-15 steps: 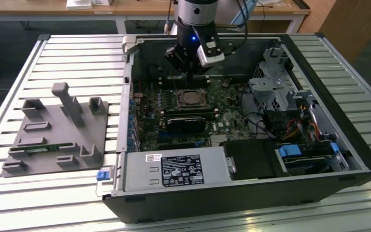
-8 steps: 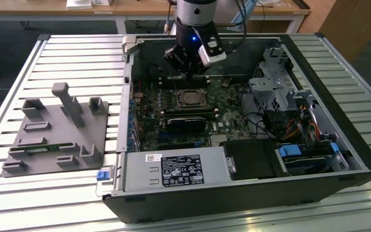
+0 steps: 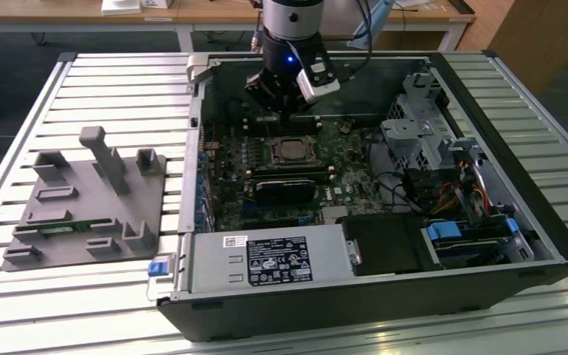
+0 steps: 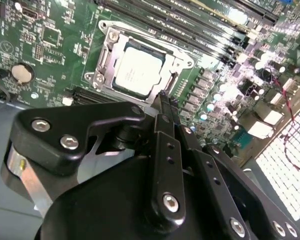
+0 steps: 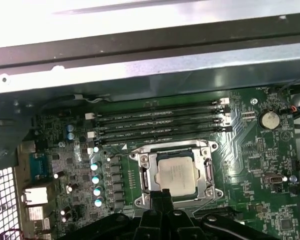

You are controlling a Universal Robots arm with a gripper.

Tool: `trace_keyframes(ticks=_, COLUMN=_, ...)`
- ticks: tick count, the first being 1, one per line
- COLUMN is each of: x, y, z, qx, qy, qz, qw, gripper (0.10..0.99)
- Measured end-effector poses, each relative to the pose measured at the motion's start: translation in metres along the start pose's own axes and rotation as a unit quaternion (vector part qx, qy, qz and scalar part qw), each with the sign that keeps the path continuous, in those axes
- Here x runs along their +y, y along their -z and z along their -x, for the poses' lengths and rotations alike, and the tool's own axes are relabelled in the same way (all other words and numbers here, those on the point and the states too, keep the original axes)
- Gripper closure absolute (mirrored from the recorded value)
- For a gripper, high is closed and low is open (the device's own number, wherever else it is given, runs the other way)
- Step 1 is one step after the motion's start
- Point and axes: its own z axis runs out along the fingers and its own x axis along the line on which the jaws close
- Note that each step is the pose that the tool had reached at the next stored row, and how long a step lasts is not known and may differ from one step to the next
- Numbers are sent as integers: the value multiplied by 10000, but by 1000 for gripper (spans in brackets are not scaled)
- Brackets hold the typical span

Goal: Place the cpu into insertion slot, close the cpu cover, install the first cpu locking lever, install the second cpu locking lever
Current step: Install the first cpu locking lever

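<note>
The cpu (image 5: 176, 172) lies flat in the insertion slot (image 5: 146, 186) on the green motherboard, its silver top showing. The cpu cover (image 5: 208, 170) is down around it, framing the chip (image 4: 137, 70) through its cutout; the cover's metal frame (image 4: 106, 56) lies level on the socket. In the exterior view the cpu (image 3: 292, 150) sits mid-board inside the open case. My gripper (image 3: 282, 118) hangs just beyond the socket's far edge, above the board. In both wrist views its two thin black fingertips are pressed together at the socket's rim (image 4: 162, 98) (image 5: 160, 192), holding nothing.
The open computer case (image 3: 550, 244) lies on a slatted table. Long black memory slots (image 5: 160, 122) run beside the socket. A black card (image 3: 284, 185) sits nearer the front, a power supply (image 3: 264, 260) at the front wall, drive bays (image 3: 432, 140) on the exterior view's right. A grey fixture (image 3: 86, 200) stands on the left.
</note>
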Motion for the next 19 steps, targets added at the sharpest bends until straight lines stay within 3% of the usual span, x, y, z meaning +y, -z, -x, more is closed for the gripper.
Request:
trace_keyframes(ticks=5, x=-1, y=0, z=0, qx=5, qy=251, qz=4, qw=9997, gripper=980)
trace_keyframes(ticks=9, x=-5, y=-1, z=-14, qx=-2, qy=296, qz=5, qw=9996, gripper=980)
trace_keyframes(ticks=19, x=-32, y=-4, z=-220, qx=-20, qy=297, qz=7, qw=9996, gripper=980)
